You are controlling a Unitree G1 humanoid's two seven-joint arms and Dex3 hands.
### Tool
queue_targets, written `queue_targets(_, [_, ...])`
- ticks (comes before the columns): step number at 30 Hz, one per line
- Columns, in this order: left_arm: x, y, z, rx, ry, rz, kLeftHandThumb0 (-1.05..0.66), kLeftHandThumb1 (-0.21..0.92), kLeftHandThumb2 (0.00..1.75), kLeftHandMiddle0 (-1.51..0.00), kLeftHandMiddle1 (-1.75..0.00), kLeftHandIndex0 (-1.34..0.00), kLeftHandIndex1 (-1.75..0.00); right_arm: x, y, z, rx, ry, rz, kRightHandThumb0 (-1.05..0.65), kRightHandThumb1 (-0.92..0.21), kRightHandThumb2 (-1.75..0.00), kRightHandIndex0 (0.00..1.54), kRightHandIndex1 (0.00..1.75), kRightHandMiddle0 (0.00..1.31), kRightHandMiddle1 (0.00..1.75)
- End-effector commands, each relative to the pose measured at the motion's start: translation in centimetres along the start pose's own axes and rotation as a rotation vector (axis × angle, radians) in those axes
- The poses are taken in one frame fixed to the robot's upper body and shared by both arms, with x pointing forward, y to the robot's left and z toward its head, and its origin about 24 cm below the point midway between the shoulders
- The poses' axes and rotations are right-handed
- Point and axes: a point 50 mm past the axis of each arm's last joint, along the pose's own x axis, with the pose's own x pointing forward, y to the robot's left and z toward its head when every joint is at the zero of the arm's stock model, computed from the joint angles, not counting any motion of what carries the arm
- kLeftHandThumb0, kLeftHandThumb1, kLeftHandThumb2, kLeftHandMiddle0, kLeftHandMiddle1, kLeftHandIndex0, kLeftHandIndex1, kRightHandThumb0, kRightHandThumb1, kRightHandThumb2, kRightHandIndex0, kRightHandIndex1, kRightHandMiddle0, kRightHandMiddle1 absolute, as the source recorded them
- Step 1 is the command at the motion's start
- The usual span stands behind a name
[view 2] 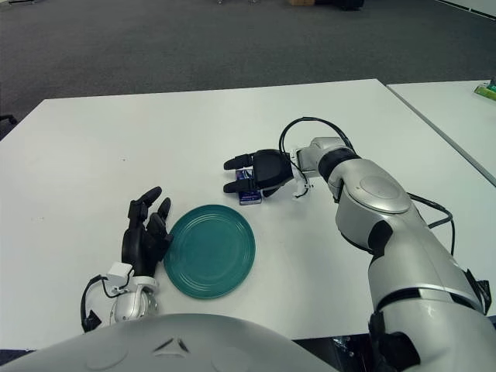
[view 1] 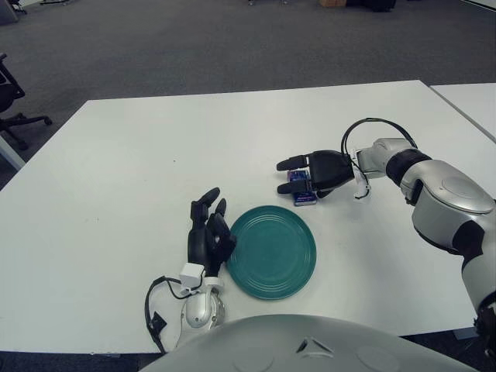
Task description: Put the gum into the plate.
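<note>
A small blue gum pack (view 1: 304, 197) lies flat on the white table (view 1: 116, 178), just beyond the far right rim of the green plate (view 1: 271, 252). My right hand (view 1: 288, 176) reaches in from the right and hovers over the pack. Its dark fingers are stretched out leftward, one above and one across the pack, not closed on it. The palm covers the pack's right part. My left hand (view 1: 208, 232) shows at the plate's left rim with fingers relaxed and holding nothing. The plate holds nothing.
A black cable (view 1: 372, 128) loops above my right wrist. Another cable (view 1: 155, 310) trails by my left wrist near the front edge. A second white table (view 1: 473, 101) stands at the right, and an office chair (view 1: 12, 101) at the far left.
</note>
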Motion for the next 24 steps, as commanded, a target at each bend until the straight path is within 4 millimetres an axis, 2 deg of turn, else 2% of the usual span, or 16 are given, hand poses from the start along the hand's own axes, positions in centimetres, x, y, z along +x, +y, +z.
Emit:
queue_targets(1, [-0.13, -1.37, 0.59, -0.072, -0.011, 0.013, -0.9, 0.92, 0.88, -0.55, -0.12, -0.07, -0.98, 1.17, -0.15, 0.14, 0.0, 0.012, -0.007, -0.67, -0.92, -0.73, 0.03, 0.0, 0.0, 0.0])
queue_targets(10, [-0.3, -1.32, 0.73, -0.091, -0.007, 0.007, -0.88, 0.92, 0.88, -0.58, -0.15, -0.09, -1.0, 0.69, -0.07, -0.01, -0.034, -0.001, 0.001, -0.69, -0.92, -0.58, 0.07, 0.02, 0.04, 0.02])
queue_targets(13, [-0.33, -1.33, 0.76, -0.087, -0.007, 0.006, -0.89, 0.92, 0.89, -0.58, -0.16, -0.1, -0.99, 0.85, 0.23, 0.24, -0.035, -0.002, 0.01, -0.68, -0.92, -0.49, 0.12, 0.01, 0.01, 0.3])
queue_targets(22, [-0.25, -1.42, 0.87, -0.104, -0.012, 0.001, -0.88, 0.92, 0.89, -0.56, -0.16, -0.1, -0.98, 1.05, 0.23, 0.52, -0.04, -0.011, -0.03, -0.66, -0.92, -0.38, 0.2, 0.02, 0.0, 0.65])
queue_targets(24, [-0.2, -1.49, 0.88, -0.107, -0.014, -0.001, -0.88, 0.92, 0.89, -0.56, -0.16, -0.1, -0.98, 1.01, 0.18, 0.52, -0.043, -0.016, -0.039, -0.64, -0.92, -0.37, 0.22, 0.02, 0.0, 0.78])
